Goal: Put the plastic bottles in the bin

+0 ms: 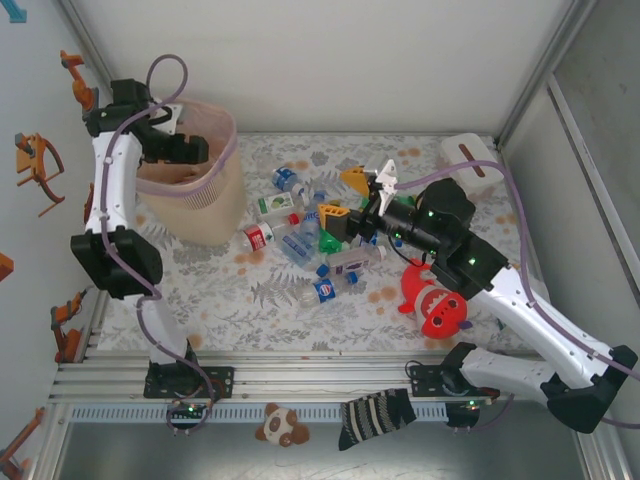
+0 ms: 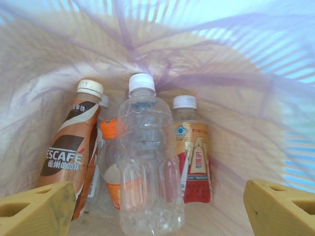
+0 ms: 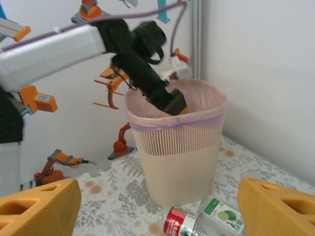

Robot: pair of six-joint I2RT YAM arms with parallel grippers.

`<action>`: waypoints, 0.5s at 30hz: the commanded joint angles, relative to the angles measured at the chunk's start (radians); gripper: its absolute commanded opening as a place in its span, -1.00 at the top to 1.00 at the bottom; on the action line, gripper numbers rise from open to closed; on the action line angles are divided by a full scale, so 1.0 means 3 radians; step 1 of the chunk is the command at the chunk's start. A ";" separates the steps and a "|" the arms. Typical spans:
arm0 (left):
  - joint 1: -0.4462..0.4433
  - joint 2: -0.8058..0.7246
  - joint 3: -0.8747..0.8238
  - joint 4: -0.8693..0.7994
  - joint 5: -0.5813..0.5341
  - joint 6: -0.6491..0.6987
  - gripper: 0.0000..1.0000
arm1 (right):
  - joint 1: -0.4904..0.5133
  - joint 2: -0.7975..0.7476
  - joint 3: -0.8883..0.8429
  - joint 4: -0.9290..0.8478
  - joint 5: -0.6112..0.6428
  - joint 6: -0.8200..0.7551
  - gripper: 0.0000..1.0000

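Note:
The beige bin [image 1: 205, 215] with a pinkish liner stands at the far left of the table. My left gripper [image 1: 185, 150] reaches down into it, open. In the left wrist view its yellow fingers [image 2: 39, 211] flank a clear white-capped bottle [image 2: 147, 162] lying loose among a Nescafe bottle [image 2: 69, 147] and a red-labelled one [image 2: 193, 152]. A pile of plastic bottles [image 1: 300, 245] lies mid-table. My right gripper [image 1: 342, 197] hovers open over the pile, facing the bin [image 3: 177, 157]. Just below it lie a red-labelled bottle [image 3: 179, 223] and a lime-labelled one [image 3: 221, 216].
A red shark plush [image 1: 440, 305] lies under the right forearm. A small white box [image 1: 470, 160] stands at the far right. A striped sock [image 1: 375, 415] and a small plush [image 1: 280, 425] rest on the front rail. Walls enclose the table on three sides.

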 commanded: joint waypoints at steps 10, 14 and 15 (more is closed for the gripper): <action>0.0048 -0.1105 -0.1224 0.1307 0.0557 -0.0341 -0.77 | -0.0002 0.0110 0.0192 -0.0767 0.1093 0.0361 -0.62; 0.0045 -0.1403 -0.1651 0.1789 0.0651 -0.0454 -0.79 | -0.0043 0.0167 0.0222 -0.1108 0.1469 0.0594 -0.59; 0.0046 -0.1459 -0.1711 0.1860 0.0683 -0.0463 -0.79 | -0.0071 0.0190 0.0230 -0.1213 0.1555 0.0672 -0.59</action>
